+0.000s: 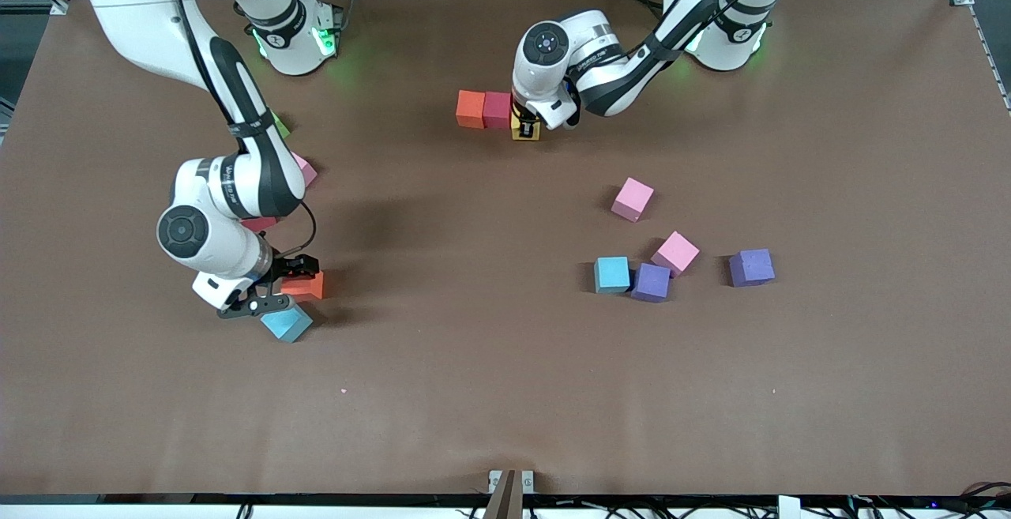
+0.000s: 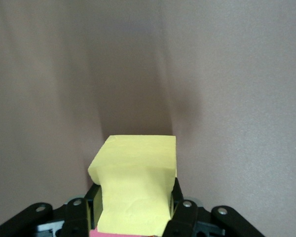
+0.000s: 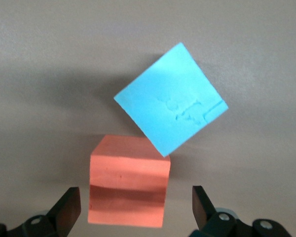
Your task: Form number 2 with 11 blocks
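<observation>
**Yellow block gripped beside a two-block row**

Here we see the left gripper [image 1: 525, 125] down at the table [image 1: 505, 393], clenched on a yellow block [image 1: 525, 130] that touches the end of a short row: an orange block [image 1: 471, 108] and a red block [image 1: 497, 110] side by side, toward the robots' bases. In the left wrist view the yellow block [image 2: 135, 185] sits pinched between the fingers [image 2: 180, 217].

We find the right gripper [image 1: 264, 290] low at the right arm's end of the table, its fingers [image 3: 66, 210] spread wide and holding nothing. Between them lies a second orange block [image 3: 129, 187], touching a tilted blue block [image 3: 171, 111] that lies nearer the front camera [image 1: 287, 321]. Partly hidden under the right arm we make out a pink block [image 1: 304, 170], a red one [image 1: 259, 223] and a green cube [image 1: 279, 125].

Toward the left arm's end lie loose blocks: a pink one [image 1: 633, 199] alone; nearer the camera, another pink [image 1: 675, 253], a blue [image 1: 612, 274] and a purple [image 1: 651, 282] clustered together; and a second purple [image 1: 751, 267] apart.
</observation>
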You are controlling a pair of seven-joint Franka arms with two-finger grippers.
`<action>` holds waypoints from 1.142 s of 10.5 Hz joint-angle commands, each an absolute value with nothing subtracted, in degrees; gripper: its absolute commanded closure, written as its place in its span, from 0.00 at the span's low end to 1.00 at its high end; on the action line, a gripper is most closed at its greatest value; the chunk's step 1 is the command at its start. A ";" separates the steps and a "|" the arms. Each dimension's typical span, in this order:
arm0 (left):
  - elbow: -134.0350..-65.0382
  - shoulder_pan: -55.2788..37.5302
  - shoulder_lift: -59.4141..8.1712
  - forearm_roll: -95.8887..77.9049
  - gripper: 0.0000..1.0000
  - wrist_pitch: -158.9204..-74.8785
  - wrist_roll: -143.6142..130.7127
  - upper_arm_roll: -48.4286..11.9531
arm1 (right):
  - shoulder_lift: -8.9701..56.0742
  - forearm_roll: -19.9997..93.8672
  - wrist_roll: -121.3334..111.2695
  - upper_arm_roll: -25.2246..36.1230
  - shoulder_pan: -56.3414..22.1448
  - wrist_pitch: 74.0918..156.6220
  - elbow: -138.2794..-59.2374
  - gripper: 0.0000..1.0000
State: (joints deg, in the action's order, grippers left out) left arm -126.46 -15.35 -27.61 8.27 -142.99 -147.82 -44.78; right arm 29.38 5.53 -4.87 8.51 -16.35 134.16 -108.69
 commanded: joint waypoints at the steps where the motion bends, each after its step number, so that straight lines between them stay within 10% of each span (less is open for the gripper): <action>1: -127.61 -15.47 -27.68 9.23 1.00 -144.14 -149.59 -45.35 | 31.28 7.63 -4.04 7.65 -15.38 134.03 -106.44 0.00; 8: -129.64 -14.94 -27.68 9.23 1.00 -147.13 -149.59 -47.20 | 33.75 11.17 1.24 7.73 -15.39 135.44 -106.61 0.06; 10: -129.64 -15.12 -27.95 9.23 1.00 -147.30 -149.59 -47.20 | 33.66 11.16 -0.79 7.73 -14.68 134.92 -106.61 0.51; 12: -129.81 -14.86 -28.30 9.23 1.00 -147.30 -149.42 -47.20 | 32.79 11.25 -0.36 7.73 -14.85 134.21 -106.61 0.70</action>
